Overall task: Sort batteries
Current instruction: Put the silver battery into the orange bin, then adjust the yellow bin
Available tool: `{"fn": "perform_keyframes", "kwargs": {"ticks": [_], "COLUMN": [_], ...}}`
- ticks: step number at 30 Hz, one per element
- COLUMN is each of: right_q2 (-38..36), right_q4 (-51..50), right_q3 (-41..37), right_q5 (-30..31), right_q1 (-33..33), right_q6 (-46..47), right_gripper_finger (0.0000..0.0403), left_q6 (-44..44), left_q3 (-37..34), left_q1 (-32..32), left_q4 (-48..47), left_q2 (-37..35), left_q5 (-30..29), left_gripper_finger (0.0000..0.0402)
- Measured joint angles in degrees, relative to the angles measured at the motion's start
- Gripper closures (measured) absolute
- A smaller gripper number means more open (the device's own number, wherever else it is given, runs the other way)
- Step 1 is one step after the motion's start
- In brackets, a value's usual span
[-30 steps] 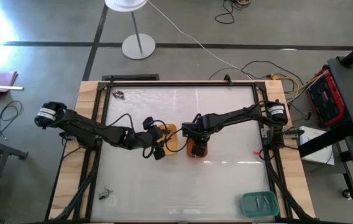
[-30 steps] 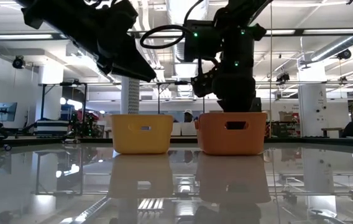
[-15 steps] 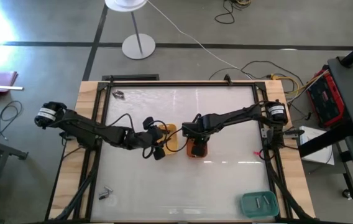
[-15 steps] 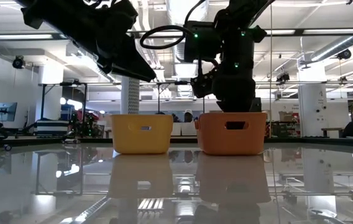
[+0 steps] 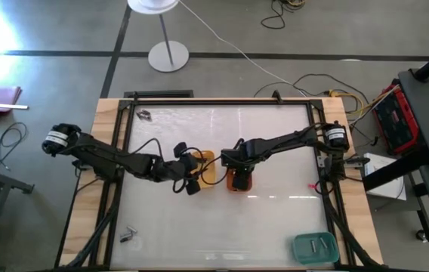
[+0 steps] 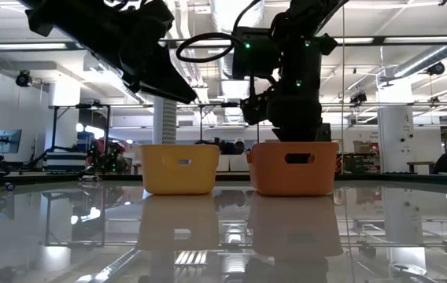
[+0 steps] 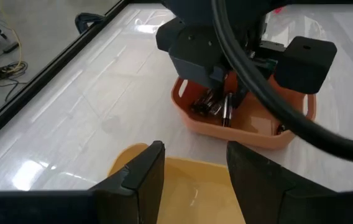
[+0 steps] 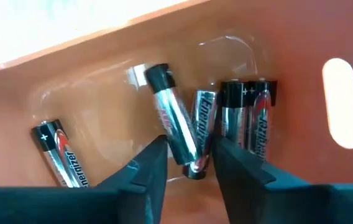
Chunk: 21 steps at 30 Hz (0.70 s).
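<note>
My right tool (image 8: 186, 163) hangs low inside the orange tray (image 8: 102, 56), its two dark, matte fingers (image 8: 145, 171) parted around a slim silver-and-black battery (image 8: 175, 127) that stands tilted between them. Around it on the smooth, glossy plastic floor lie more batteries (image 8: 242, 118) of the same cylindrical shape, three side by side against the end wall with its slot handle, and one (image 8: 58, 152) apart near the opposite corner. My left tool (image 7: 192, 171) hovers over the yellow tray (image 7: 195, 193), its blocky dark fingers spread apart and holding nothing. The two rounded rectangular trays sit just beside each other in the middle of the shiny, mirror-like surface (image 5: 275, 151), which is edged by a pale wooden frame. A teal tray (image 5: 315, 246) with two small grey cylinders sits at one corner, and loose little metallic batteries (image 5: 128, 235) lie at another corner, with more (image 5: 145, 115) at a third.
</note>
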Motion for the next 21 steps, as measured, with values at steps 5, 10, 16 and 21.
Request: {"fn": "perform_keyframes", "kwargs": {"ticks": [5, 10, 16, 21], "right_q2": [-0.84, -4.03, -10.34, -15.81], "right_q4": [-2.86, -6.07, -10.86, -11.13], "right_q3": [2.15, 5.85, 10.54, 11.95], "right_q5": [0.0, 0.2, 9.19, 19.13], "right_q1": [0.21, 2.34, 7.22, 11.56], "right_q6": [1.17, 2.05, 3.5, 4.92], "right_gripper_finger": [0.0241, 0.0212, 0.0195, 0.0193], "left_q6": [0.0, 0.0, 0.0, -0.15], "left_q3": [-0.09, -0.58, -0.62, -0.53], "left_q1": [0.0, 0.0, 0.0, 0.29], "left_q4": [0.0, -0.18, -0.14, -0.91], "left_q2": [0.02, 0.03, 0.04, 0.08], "left_q5": [0.0, 0.13, 2.97, 4.7], "left_gripper_finger": [0.0245, 0.0245, 0.0245, 0.0245]}}
